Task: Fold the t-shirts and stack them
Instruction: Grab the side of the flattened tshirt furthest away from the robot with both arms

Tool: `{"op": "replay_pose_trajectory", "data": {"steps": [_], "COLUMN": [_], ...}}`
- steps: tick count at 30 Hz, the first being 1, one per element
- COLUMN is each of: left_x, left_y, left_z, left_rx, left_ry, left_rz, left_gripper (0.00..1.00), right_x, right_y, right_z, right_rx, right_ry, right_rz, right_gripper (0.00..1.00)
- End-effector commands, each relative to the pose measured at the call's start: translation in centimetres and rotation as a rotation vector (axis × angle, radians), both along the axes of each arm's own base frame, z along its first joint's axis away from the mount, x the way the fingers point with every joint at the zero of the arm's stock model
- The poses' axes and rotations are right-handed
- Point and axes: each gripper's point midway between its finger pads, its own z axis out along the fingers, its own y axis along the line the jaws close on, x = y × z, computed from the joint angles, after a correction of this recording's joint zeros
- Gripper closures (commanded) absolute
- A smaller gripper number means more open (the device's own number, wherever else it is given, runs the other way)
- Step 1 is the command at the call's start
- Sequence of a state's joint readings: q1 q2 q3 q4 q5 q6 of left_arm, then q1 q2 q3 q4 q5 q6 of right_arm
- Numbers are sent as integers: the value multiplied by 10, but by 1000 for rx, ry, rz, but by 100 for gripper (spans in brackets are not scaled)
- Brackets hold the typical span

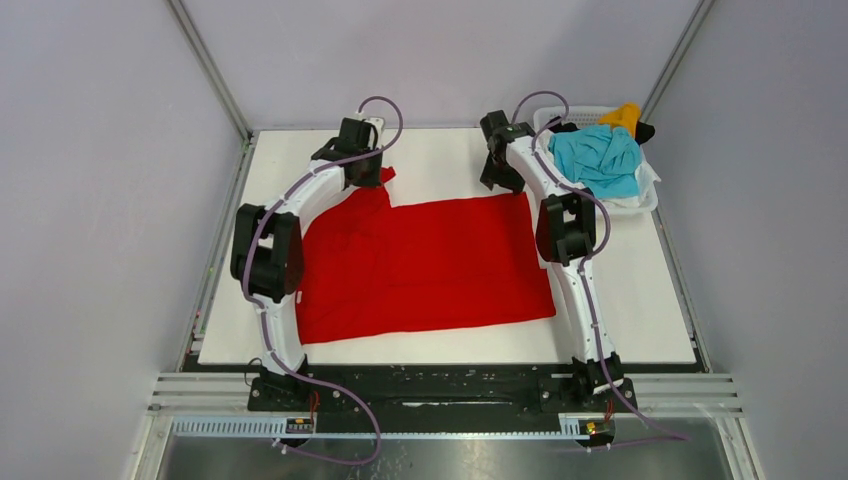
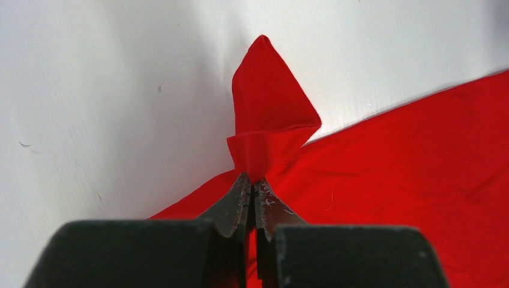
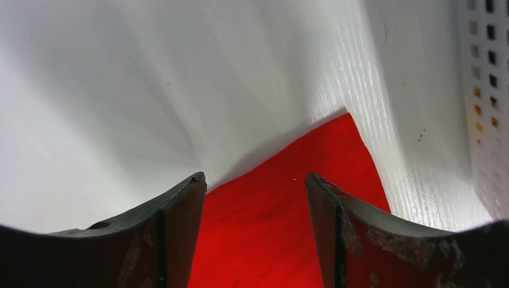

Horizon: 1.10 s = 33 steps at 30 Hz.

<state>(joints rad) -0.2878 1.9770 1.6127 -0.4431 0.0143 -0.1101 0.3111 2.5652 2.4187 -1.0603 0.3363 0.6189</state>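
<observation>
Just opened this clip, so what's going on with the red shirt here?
Two robot arms are working on a red t-shirt spread on the white table. The left claw is shut on a bunched bit of cloth at the shirt's far left edge, pulling it into a small peak. The right claw is open, poised over the shirt's far right corner without gripping it. More shirts, a turquoise shirt on top, sit in the white basket at the far right.

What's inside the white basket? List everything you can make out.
The basket holds a crumpled turquoise shirt on top, with a yellow-orange cloth and a black cloth at its far corner. Whatever lies beneath the turquoise shirt is covered, so the count is unknown.
</observation>
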Motion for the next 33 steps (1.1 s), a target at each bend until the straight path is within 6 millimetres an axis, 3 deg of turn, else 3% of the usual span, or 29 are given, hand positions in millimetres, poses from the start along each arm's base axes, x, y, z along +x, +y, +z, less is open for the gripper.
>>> {"op": "replay_pose_trajectory", "data": {"steps": [1,4,8,12,17,22,28,33], "left_x": [3,-1,-5,-6,-7,-23,-51,-86], "left_y": [-6,-5,-7,-8,-10,-12,-5,-5], "left_z": [34,31,31,39,52,59,63,53], "left_rx": [-58,-60,-70,-70,-58,-60,-26,-40], "left_ry": [-94,-91,-87,-106,-141,-161,-198,-200], "left_rz": [-16,-18,-29,-50,-91,-131,-89,12], "left_gripper": [100,100,100,100,100,100,100,100], "right_x": [-19,-32,-36,-25,-2,2,-36,-70], "right_y": [-8,-13,-13,-10,-1,13,26,19], "right_z": [-3,-4,-6,-2,22,50,49,34], "right_rx": [-17,-34,-23,-12,23,66,149,136], "right_ry": [69,100,93,56,-37,-130,-156,-117], "right_rz": [-32,-30,-33,-20,39,147,232,267], "right_gripper": [31,36,54,78,89,92,91,88]}}
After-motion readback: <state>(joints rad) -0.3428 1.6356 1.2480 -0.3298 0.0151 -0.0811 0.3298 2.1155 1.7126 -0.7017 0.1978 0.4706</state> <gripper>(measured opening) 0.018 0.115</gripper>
